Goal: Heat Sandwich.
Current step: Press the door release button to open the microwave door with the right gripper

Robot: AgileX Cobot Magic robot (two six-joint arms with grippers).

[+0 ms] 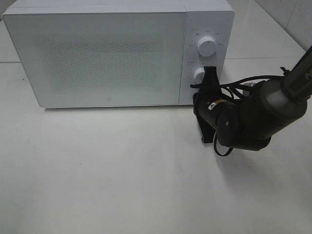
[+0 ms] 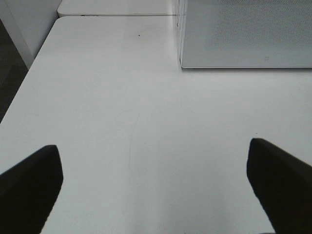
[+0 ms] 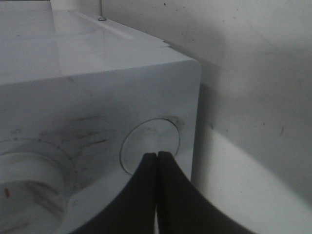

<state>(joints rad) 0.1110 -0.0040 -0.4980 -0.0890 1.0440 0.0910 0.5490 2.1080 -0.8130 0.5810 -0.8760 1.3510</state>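
Little writing can be read. The microwave (image 1: 107, 53) has fine print ringed around its upper knob (image 1: 208, 47) and lower knob (image 1: 199, 74), too small for you to read. A tiny mark (image 1: 108, 99) sits low on the middle of the door, and it is also illegible. The yellow label (image 1: 218, 103) on your right arm (image 1: 273, 105) is blurred, and the pale lettering (image 1: 307, 75) at the view's edge is cut off. In the right wrist view you can see tick marks around the big knob (image 3: 29, 185) and a short red line (image 3: 7, 192) on it.

Your right arm comes in from the right side, low over the counter (image 1: 97, 170). Its wrist is bent so that the right jaws point at the lower right corner of the microwave's control panel, below the lower knob. The right jaws are pressed together, tip to tip. Their tips are at the lower edge of a round button (image 3: 151, 141) near the panel's corner. You cannot tell whether they actually press it.

Your left arm shows only in its own wrist view. The left jaws are spread wide and hold nothing. They hang above bare counter (image 2: 146, 122), facing the microwave's front left corner (image 2: 243, 34).

The sandwich shows in none of your views. The microwave door is shut, and nothing can be seen through its speckled panel.
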